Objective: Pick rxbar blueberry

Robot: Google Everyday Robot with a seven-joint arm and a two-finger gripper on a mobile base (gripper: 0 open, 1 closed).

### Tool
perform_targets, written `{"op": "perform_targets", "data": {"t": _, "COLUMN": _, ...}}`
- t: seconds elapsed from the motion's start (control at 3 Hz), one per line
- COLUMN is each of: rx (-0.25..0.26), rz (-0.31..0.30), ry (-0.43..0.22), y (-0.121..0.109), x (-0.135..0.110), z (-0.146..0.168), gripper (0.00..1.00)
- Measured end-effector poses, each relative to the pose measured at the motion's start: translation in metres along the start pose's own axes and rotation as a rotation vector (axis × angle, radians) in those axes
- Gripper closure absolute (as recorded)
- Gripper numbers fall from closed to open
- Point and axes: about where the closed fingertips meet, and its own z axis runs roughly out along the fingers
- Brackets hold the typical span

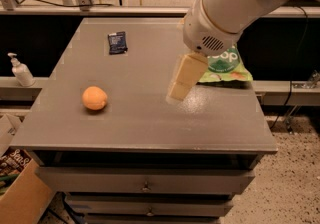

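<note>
The rxbar blueberry (117, 42) is a small flat dark navy wrapper with pale print, lying at the far left part of the grey table (140, 118). My gripper (182, 79) hangs from the big white arm above the table's middle right, well to the right of the bar and nearer the camera. It holds nothing that I can see.
A round orange fruit (94, 98) lies at the front left. A green snack bag (225, 67) lies at the right, partly hidden by my arm. A soap dispenser (20, 69) stands on a ledge at the left. A cardboard box (17, 188) sits on the floor below.
</note>
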Motion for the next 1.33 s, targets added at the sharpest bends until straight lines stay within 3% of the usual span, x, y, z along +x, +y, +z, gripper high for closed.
{"op": "perform_targets", "data": {"t": 0.33, "rx": -0.009, "rz": -0.006, "ry": -0.073, "y": 0.003, "x": -0.038, "z": 0.018, "gripper": 0.0}}
{"op": "perform_targets", "data": {"t": 1.0, "rx": -0.015, "rz": 0.026, "ry": -0.094, "y": 0.0, "x": -0.025, "z": 0.032, "gripper": 0.0}}
{"op": "perform_targets", "data": {"t": 1.33, "rx": -0.014, "rz": 0.084, "ry": -0.132, "y": -0.022, "x": -0.014, "z": 0.061, "gripper": 0.0}}
